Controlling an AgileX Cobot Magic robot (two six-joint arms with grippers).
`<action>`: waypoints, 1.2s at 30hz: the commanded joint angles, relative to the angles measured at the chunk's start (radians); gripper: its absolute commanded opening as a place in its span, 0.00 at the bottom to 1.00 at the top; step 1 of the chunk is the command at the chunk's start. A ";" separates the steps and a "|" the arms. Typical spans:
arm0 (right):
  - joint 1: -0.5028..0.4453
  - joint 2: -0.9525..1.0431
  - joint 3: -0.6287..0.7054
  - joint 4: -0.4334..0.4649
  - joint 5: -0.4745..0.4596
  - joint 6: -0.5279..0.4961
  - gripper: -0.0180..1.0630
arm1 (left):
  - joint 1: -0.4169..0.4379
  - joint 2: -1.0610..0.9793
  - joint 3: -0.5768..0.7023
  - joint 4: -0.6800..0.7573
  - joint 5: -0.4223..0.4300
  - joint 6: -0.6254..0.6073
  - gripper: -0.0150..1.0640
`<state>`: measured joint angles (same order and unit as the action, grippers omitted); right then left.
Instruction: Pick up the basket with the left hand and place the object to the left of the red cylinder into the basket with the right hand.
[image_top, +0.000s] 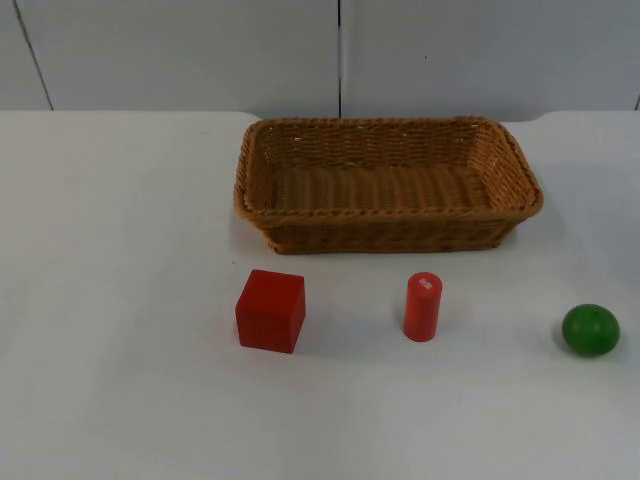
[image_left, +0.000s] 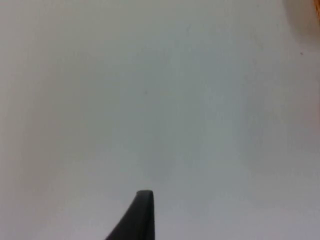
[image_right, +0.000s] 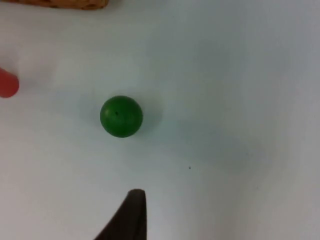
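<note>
A woven tan basket (image_top: 390, 214) stands empty at the back middle of the white table. In front of it a red cylinder (image_top: 423, 307) stands upright, with a red cube (image_top: 271, 311) to its left and a green ball (image_top: 590, 330) to its right. My left gripper (image_left: 144, 201) hangs above bare table, with a sliver of the basket (image_left: 313, 9) at the picture's edge. My right gripper (image_right: 135, 199) hovers over the table near the green ball (image_right: 121, 116), apart from it. The red cylinder (image_right: 6, 84) and the basket's rim (image_right: 65, 3) lie beyond the ball.
The white table (image_top: 120, 250) ends at a grey partition wall (image_top: 180, 50) behind the basket. The cube, cylinder and ball stand in a row, well apart from each other.
</note>
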<state>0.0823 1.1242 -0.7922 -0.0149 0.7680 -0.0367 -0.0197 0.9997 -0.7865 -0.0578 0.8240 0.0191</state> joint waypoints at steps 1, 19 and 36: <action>-0.008 0.006 -0.003 -0.002 -0.002 -0.001 0.99 | -0.003 0.018 -0.005 -0.018 -0.030 -0.008 0.99; -0.008 0.006 -0.003 -0.004 -0.017 -0.001 0.99 | -0.003 0.225 -0.188 -0.061 -0.064 0.044 0.90; -0.008 0.006 -0.003 -0.002 -0.027 -0.001 0.99 | -0.111 0.854 -0.693 -0.238 0.043 0.165 0.90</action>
<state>0.0823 1.1283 -0.7922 -0.0149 0.7556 -0.0390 -0.1158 1.8357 -1.4629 -0.2797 0.8560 0.1831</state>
